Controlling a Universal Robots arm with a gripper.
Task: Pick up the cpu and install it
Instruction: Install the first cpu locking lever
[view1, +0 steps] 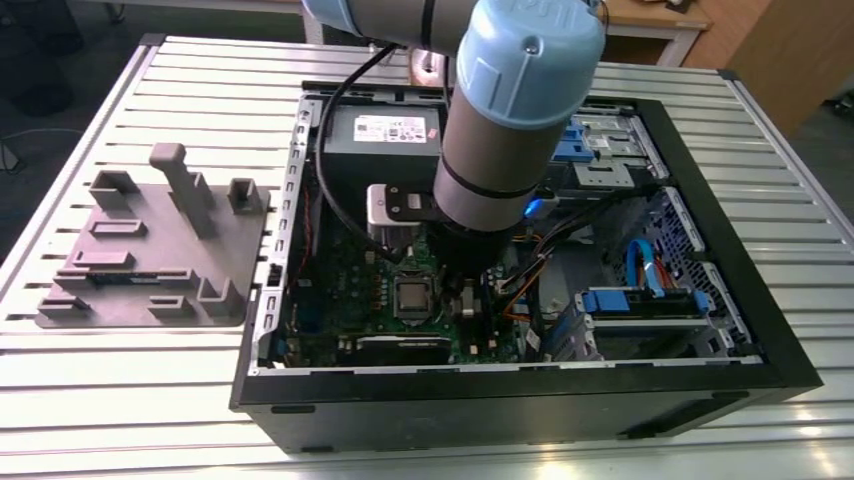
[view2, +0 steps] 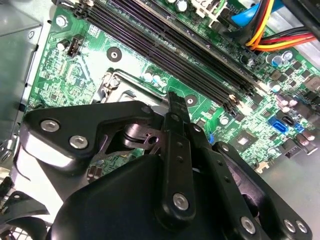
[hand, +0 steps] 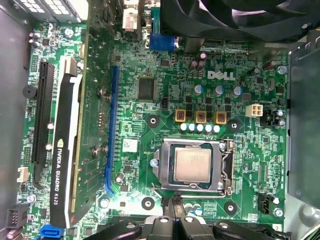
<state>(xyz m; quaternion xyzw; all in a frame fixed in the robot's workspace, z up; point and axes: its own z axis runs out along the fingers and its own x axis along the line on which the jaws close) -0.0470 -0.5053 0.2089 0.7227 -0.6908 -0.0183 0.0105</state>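
One arm reached straight down into the open computer case (view1: 747, 330), its wrist vertical above the green motherboard (hand: 165, 100). At its tip the gripper (hand: 175, 210) had its fingers (hand: 176, 206) pressed together, grasping nothing. Just beyond the fingertips the cpu (hand: 192, 164) lay flat in its socket (hand: 193, 165), apart from them. Farther off on the exterior view's left, a grey fixture tray (view1: 147, 250) sat on the slatted table (view1: 107, 400).
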